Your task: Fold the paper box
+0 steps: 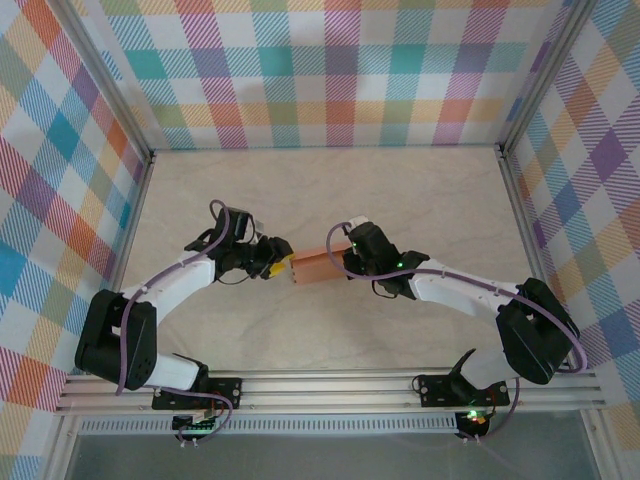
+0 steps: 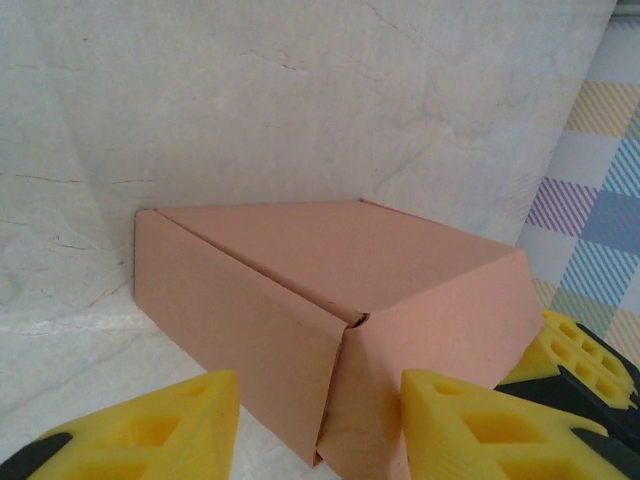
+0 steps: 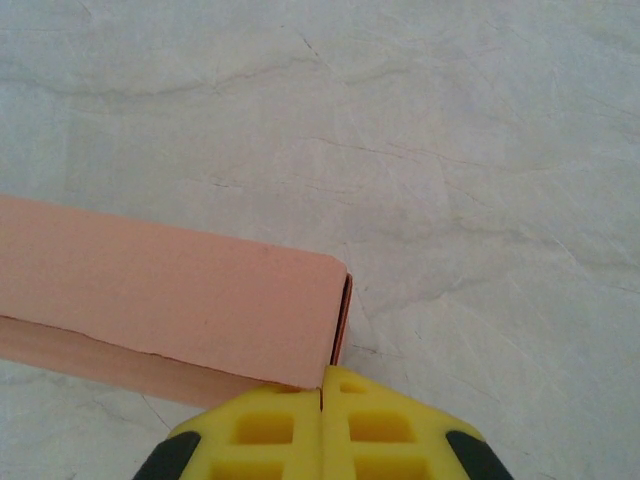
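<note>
— Over the pale table (image 1: 420,200), between the 2 arms, is that the paper box (image 1: 318,266)?

— Yes. It is a small closed box of salmon-orange card and it is held up over the table, about in the middle. The left gripper (image 1: 280,268) is at its left end and the right gripper (image 1: 345,262) is at its right end.

— How does the left gripper stand?

— In the left wrist view its jaws are apart. 1 corner of the box (image 2: 330,270) stands between the 2 yellow fingers (image 2: 160,430). The finger on the left of that view is clear of the card. For the other finger I cannot tell if it touches.

— And the right gripper (image 3: 322,385)?

— Its fingers are pressed together, with only a thin line between them. In the right wrist view their tips meet the near corner of the box (image 3: 170,290), at the end where a narrow dark gap shows under the top panel. A thin edge of the card is held between them.
</note>
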Tool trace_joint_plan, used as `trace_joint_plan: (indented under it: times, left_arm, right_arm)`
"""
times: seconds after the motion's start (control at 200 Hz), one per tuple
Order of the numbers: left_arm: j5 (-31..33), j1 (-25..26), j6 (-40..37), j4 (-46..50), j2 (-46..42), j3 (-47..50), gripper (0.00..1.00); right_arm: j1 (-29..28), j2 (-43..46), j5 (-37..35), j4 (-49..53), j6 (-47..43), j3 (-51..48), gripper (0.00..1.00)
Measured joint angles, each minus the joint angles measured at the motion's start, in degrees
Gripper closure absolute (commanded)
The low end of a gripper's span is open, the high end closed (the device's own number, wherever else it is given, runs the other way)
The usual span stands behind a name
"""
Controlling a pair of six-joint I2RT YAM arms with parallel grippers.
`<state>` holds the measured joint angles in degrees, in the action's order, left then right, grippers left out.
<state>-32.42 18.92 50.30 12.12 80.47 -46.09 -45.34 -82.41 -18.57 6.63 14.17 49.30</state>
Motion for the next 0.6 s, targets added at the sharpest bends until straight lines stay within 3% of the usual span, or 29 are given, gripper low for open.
trace_joint_plan:
  times: [0.18,0.475,0.6]
  left_arm:
    - [-0.7,0.0,-0.1,-3.1,0.0,1.6,0.62]
    - [-0.9,0.0,-0.4,-4.0,0.0,2.0,0.63]
    - [-0.9,0.0,-0.6,-3.8,0.0,2.0,0.64]
  right_arm:
    - [0.0,0.0,0.0,0.0,0.0,0.0,0.94]
    - [0.2,2.4,2.1,0.9,0.3,0.0,0.43]
    - [0.5,5.0,4.5,0.6,1.1,0.0,0.26]
